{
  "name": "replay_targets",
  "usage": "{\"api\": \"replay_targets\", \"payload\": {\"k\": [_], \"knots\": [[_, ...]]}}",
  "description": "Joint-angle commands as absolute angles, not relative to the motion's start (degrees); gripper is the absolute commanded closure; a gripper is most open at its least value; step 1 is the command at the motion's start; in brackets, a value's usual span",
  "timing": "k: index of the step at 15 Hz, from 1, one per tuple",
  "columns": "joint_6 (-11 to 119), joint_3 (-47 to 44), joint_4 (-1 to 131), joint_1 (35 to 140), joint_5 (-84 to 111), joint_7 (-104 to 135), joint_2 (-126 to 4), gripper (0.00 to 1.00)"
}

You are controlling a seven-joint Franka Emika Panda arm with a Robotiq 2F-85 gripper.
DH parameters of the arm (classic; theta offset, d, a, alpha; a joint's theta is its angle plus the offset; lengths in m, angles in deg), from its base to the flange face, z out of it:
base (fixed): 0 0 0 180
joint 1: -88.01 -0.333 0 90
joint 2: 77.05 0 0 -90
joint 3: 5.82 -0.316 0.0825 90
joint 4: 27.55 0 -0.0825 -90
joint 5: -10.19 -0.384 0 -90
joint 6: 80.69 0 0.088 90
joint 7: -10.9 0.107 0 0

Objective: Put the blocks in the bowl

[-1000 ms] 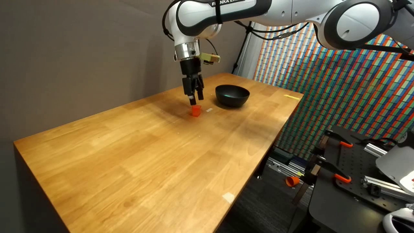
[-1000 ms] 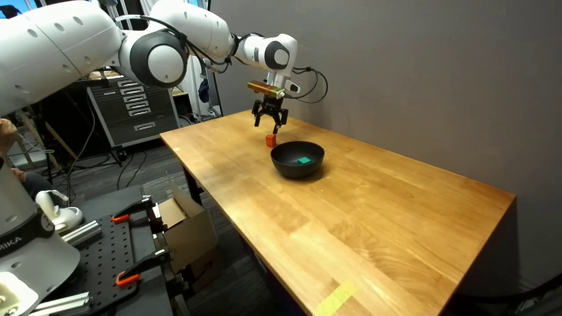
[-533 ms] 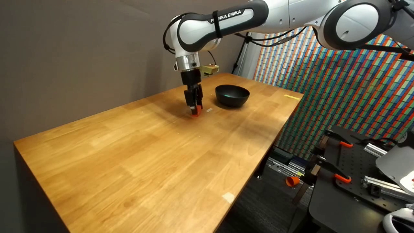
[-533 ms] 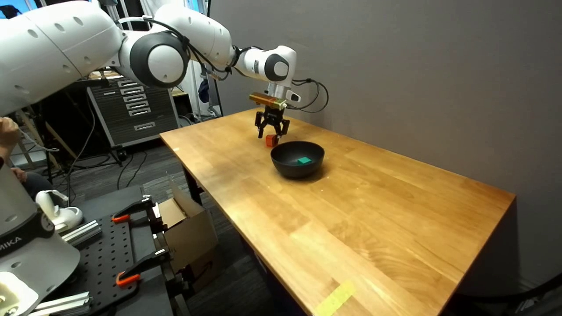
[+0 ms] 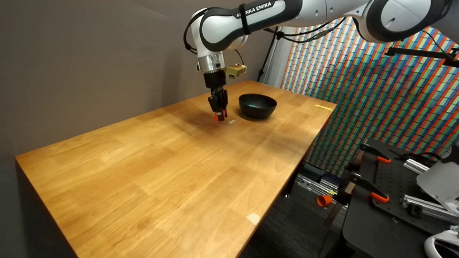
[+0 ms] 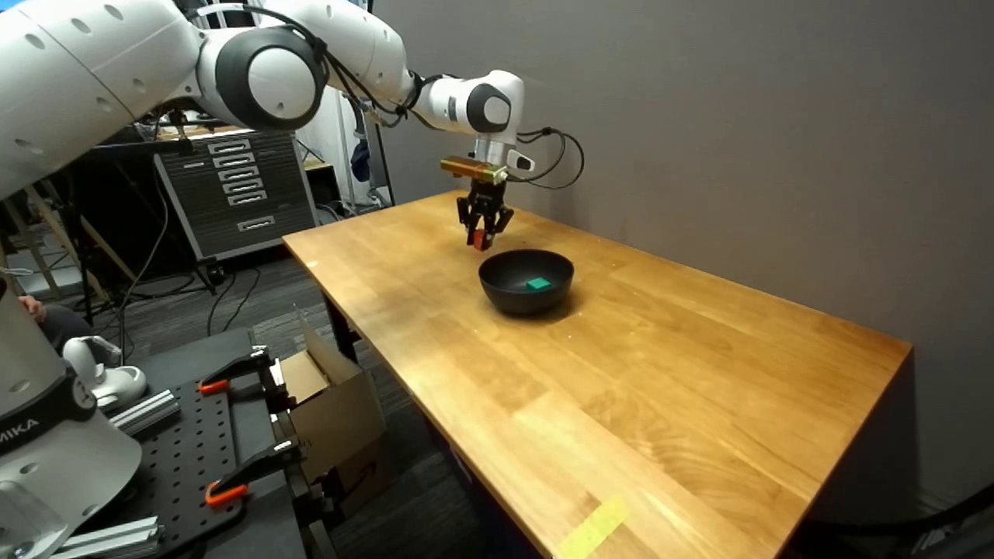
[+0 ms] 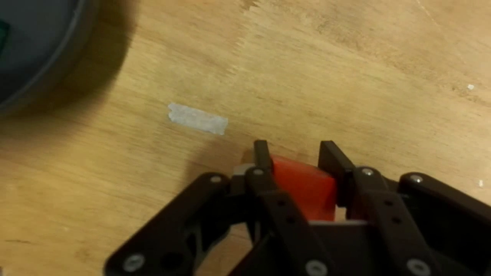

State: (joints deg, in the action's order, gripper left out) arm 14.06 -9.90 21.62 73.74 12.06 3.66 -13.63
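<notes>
In the wrist view the red block (image 7: pixel 307 188) sits tilted between the two fingers of my gripper (image 7: pixel 294 155), which is closed on it. An exterior view shows this red block (image 6: pixel 479 239) slightly above the table, between the fingertips of the gripper (image 6: pixel 479 242). Elsewhere the fingers partly cover it, leaving a sliver of the red block (image 5: pixel 216 116) in sight. The black bowl (image 6: pixel 514 301) stands upright close by, apart from the gripper. Inside lies the green block (image 6: pixel 537 284). Only part of the bowl (image 7: pixel 61 57) enters the wrist view, at upper left.
A short strip of whitish tape (image 7: pixel 197 119) lies on the wooden table (image 5: pixel 161 172) between gripper and bowl. Yellow tape (image 6: pixel 594 528) marks one table end. A grey wall (image 6: pixel 699 155) runs along the table's long side, close behind the arm.
My gripper came down around the red block, closed on it and rose a little with it. The block has left its spot on the table. Bowl and green block stayed put.
</notes>
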Motion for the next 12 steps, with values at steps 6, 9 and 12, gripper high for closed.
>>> {"api": "replay_targets", "payload": {"k": [6, 9, 12], "knots": [[16.32, -2.05, 44.25, 72.58, 17.61, 18.65, -36.93, 0.88], [15.67, -0.78, 51.49, 74.09, 20.04, 25.62, -42.09, 0.87], [14.99, -0.76, 59.65, 75.87, 19.98, 30.21, -46.54, 0.31]]}}
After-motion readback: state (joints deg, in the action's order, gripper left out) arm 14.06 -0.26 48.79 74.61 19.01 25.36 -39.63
